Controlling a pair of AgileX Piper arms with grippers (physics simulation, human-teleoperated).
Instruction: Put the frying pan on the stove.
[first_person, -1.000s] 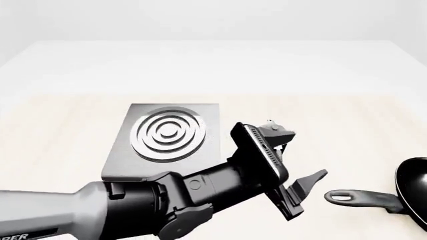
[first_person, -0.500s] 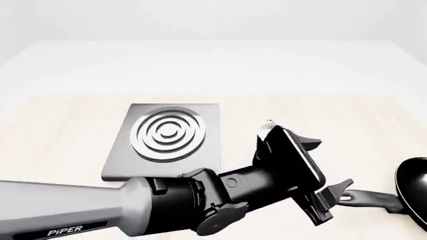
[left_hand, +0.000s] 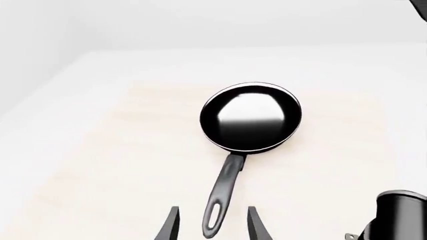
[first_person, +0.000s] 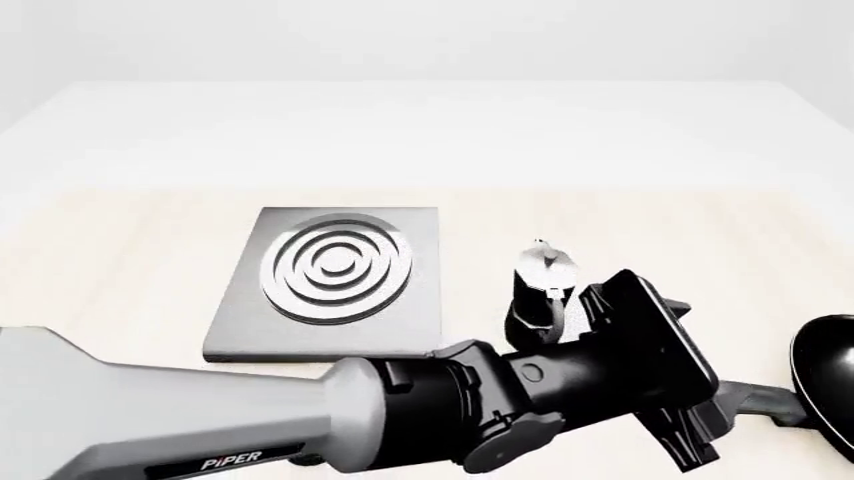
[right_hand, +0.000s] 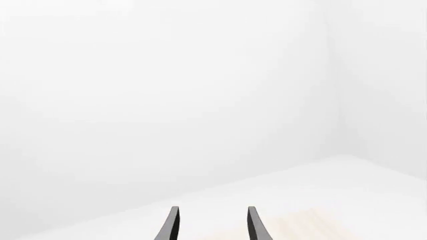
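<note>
The frying pan (left_hand: 250, 117) lies on the table, black with a glossy inside. Its long dark handle (left_hand: 223, 192) points at my left gripper (left_hand: 212, 227). That gripper is open, and the handle's eyelet end lies between its fingertips (left_hand: 171, 226). In the front view the pan (first_person: 830, 370) is cut off at the right edge, and my left gripper (first_person: 697, 435) covers the end of the handle (first_person: 763, 402). The stove (first_person: 400, 300), a grey slab with silver rings, lies left of centre. My right gripper (right_hand: 212, 227) is open, empty, and faces a white wall.
A small black-and-silver moka pot (first_person: 542, 290) stands between the stove and the pan, just behind my left wrist. A dark cylindrical thing (left_hand: 399, 216) shows at the edge of the left wrist view; I cannot tell what it is. My left arm (first_person: 200, 420) spans the front of the table.
My left arm has swung right, from beside the stove to the pan's handle. The gripper now straddles the eyelet end. The pan, the stove and the moka pot have not moved.
</note>
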